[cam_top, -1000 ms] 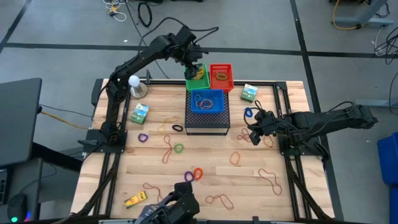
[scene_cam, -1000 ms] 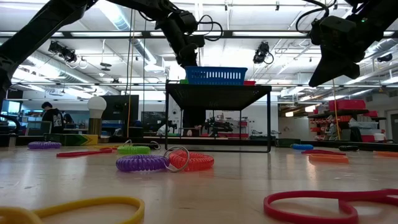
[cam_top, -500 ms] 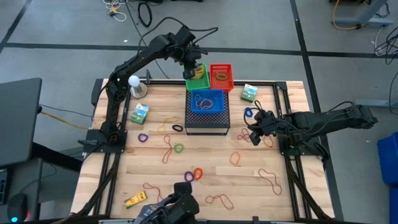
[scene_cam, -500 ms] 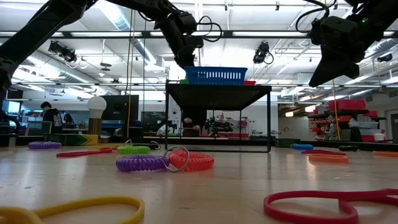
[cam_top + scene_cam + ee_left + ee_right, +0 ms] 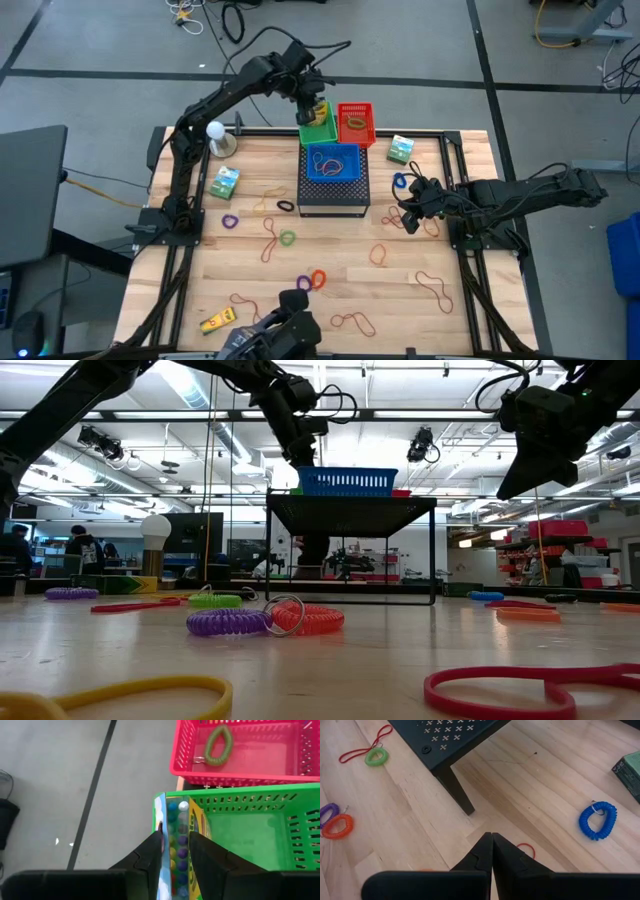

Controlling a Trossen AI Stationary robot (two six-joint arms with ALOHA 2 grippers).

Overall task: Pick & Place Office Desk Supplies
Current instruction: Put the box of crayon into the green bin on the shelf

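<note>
We note the left gripper has just clamped on a small printed box at the green basket rim, barely shifted since the prior frame. The right gripper stays closed, empty, above the table near the blue ring.

Left wrist view: printed box cut off at the frame edge, lower part behind the left gripper fingers; print too blurred to read. Red basket and green basket both cropped. Low view: basket contents hidden behind their walls; yellow band cropped.
</note>
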